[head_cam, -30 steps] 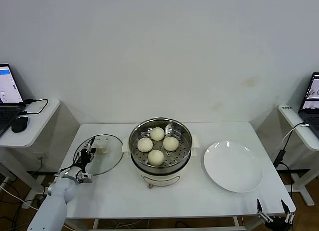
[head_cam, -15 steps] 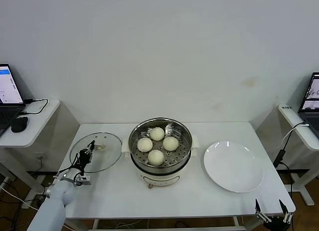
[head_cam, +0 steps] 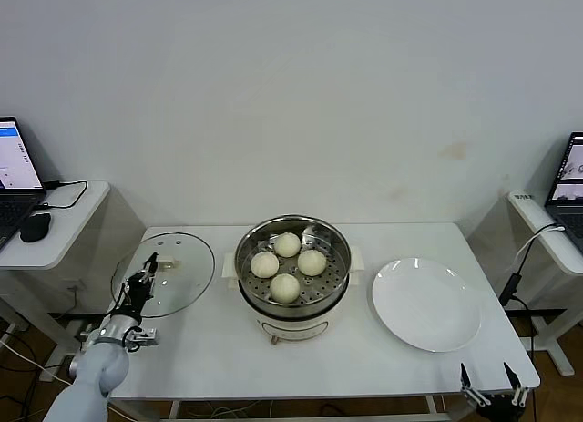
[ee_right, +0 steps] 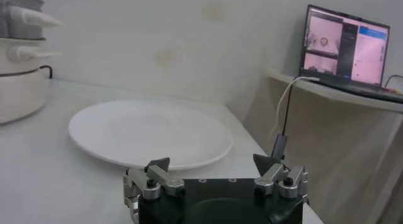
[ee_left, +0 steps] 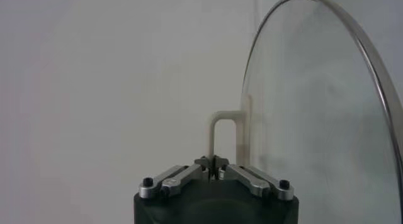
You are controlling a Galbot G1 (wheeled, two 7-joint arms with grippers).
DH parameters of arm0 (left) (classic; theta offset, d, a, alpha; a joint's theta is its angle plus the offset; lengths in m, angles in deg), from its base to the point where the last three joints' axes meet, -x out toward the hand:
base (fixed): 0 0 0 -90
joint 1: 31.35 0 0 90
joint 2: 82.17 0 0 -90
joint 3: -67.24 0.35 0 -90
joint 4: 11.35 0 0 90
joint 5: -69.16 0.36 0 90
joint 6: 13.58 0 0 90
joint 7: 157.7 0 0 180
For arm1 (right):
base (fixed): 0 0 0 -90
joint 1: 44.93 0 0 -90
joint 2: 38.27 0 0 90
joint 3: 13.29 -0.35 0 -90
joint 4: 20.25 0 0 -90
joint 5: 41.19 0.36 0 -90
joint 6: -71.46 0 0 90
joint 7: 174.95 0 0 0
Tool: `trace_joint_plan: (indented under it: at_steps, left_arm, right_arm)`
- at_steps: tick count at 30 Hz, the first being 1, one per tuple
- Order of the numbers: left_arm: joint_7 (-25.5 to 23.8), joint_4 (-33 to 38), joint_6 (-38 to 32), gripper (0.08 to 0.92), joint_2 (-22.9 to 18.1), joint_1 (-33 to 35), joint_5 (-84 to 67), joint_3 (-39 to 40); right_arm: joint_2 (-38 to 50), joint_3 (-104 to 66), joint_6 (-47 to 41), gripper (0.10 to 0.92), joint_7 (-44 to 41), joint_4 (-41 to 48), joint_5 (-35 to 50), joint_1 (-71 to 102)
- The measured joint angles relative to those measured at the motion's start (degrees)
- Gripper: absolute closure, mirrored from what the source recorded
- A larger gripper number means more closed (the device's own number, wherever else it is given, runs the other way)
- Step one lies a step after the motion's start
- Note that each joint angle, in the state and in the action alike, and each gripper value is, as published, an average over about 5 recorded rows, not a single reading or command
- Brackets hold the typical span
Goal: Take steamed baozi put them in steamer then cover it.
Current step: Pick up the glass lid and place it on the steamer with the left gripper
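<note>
Lifted and tilted off the table since a second back, cover (head_cam: 165,273) pinched by its handle in left gripper (head_cam: 144,277), baozi (head_cam: 285,286) already in steamer (head_cam: 293,265), right gripper (head_cam: 487,387) parked open; next: carry over, level, lower on.

All four steamed baozi (head_cam: 288,264) are sitting in the steamer (head_cam: 292,276), smooth cream-white buns clustered on the perforated tray. The steamer's a shiny steel pot on a cream-white base, mid-table, uncovered. The cover (head_cam: 164,273), clear glass with a metal rim and cream bar handle (ee_left: 221,136), is lifted and tilted off to the steamer's left.
</note>
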Motion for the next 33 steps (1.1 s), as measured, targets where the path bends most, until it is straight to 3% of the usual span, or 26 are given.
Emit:
trace_joint_plan:
  at_steps: [9, 19, 26, 33]
  left_arm:
    - [-7.59, 18.44, 10.71, 0.877, 3.56, 8.71, -6.31, -1.59]
    - [-14.86, 35.75, 22.78, 0.877, 9.36, 10.87, -14.43, 1.88]
    - [-18.26, 41.73, 29.76, 0.877, 11.01, 8.51, -14.93, 8.73]
    - [-22.77, 43.10, 34.49, 0.877, 8.43, 3.24, -10.53, 17.35]
  right_arm:
    - [0.44, 1.51, 0.00, 0.203, -0.01, -2.01, -0.33, 0.77]
    - [-0.41, 3.15, 0.48, 0.203, 0.35, -4.10, -1.86, 1.33]
    - [-1.46, 4.46, 1.21, 0.202, 1.10, -4.68, -4.08, 1.29]
    - [-2.69, 5.77, 1.70, 0.203, 1.75, -5.08, -6.83, 1.18]
